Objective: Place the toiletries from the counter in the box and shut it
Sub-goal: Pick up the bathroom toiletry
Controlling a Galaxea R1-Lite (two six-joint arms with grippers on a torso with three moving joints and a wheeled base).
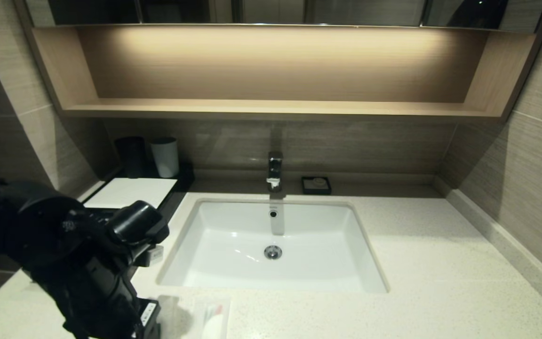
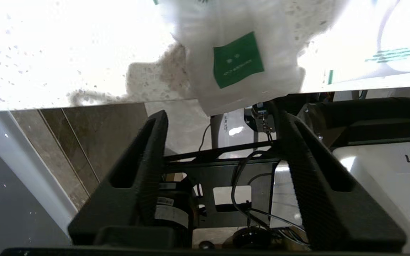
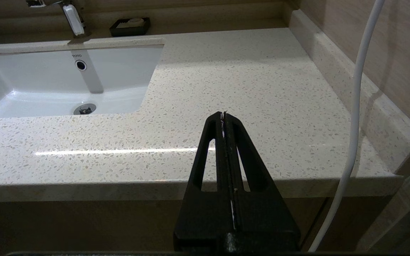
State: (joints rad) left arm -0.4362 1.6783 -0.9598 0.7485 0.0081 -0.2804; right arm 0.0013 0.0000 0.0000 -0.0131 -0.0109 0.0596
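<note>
My left gripper (image 2: 222, 121) is open at the counter's front edge, pointing down, with nothing between its fingers (image 2: 151, 149). Just past the fingertips a white sachet with a green label (image 2: 238, 60) lies on the counter (image 1: 440, 263) and overhangs its edge. A packet with a white round piece (image 2: 400, 53) lies beside it. In the head view, clear packets (image 1: 212, 315) lie near the front edge by my left arm (image 1: 87, 263). The box (image 1: 130, 192) stands at the back left, its front hidden by that arm. My right gripper (image 3: 222, 115) is shut and empty.
The white sink (image 1: 275, 245) with its faucet (image 1: 274, 170) fills the counter's middle. A black cup (image 1: 132, 155) and a white cup (image 1: 166, 157) stand behind the box. A small black soap dish (image 1: 316, 185) sits by the back wall. A white cable (image 3: 354, 117) hangs beside the right gripper.
</note>
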